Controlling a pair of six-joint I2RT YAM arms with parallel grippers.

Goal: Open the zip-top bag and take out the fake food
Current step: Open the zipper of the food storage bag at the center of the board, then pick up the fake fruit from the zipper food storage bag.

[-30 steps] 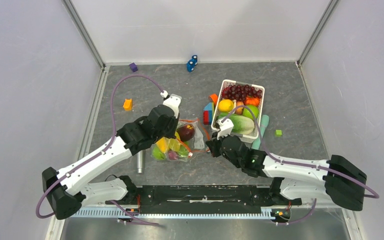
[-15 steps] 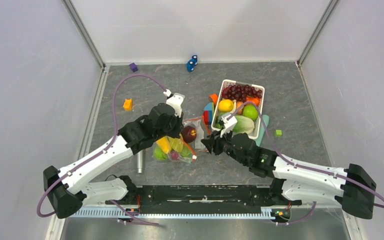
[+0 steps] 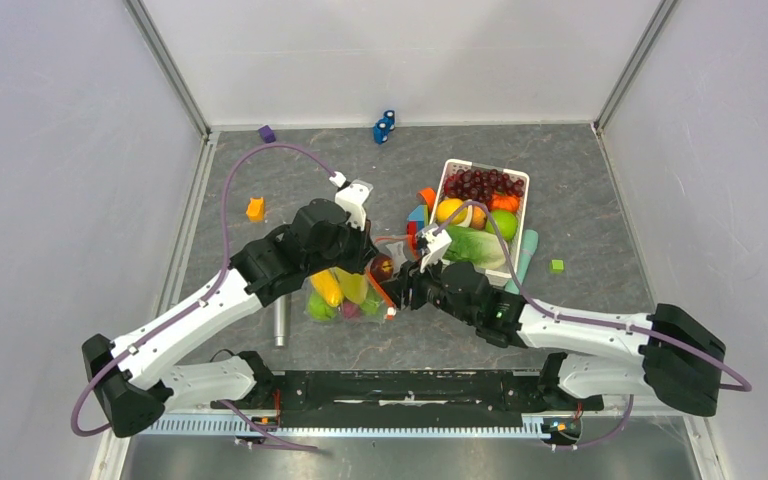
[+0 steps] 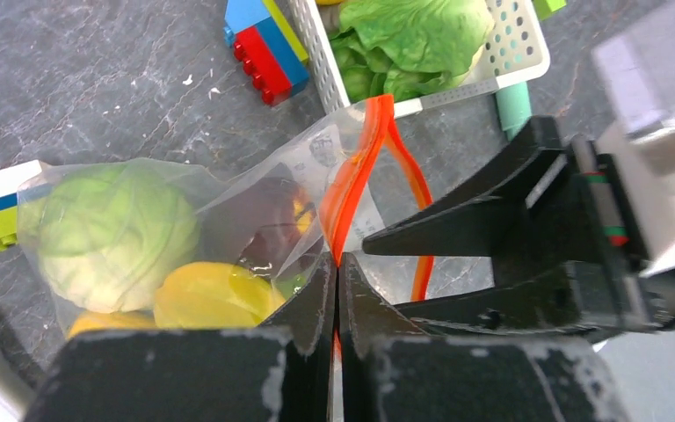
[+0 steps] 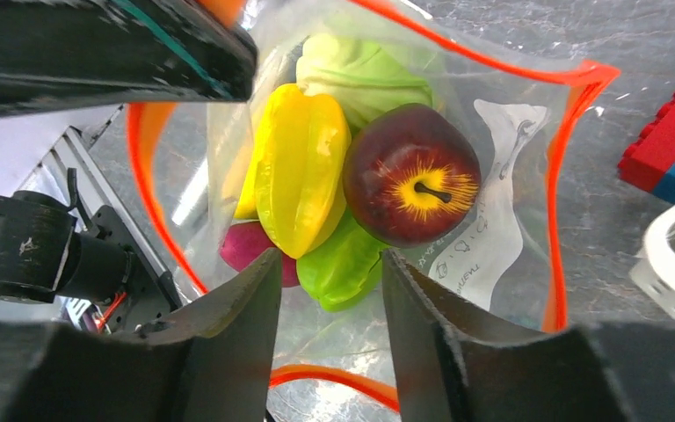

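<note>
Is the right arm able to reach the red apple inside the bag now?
Probably yes: the left hand pinches the zipper rim, the bag mouth gapes, and the open right hand faces the apple directly.

The left arm (image 3: 188,322) and right arm (image 3: 582,330): white tubular links joined by black housings, each trailed by a looping purple cable (image 3: 260,151). The left gripper (image 4: 335,264) and right gripper (image 5: 330,259) end in matte black, wedge-shaped fingers (image 5: 228,325). A black crossbar (image 3: 400,386) joins the two bases.
</note>
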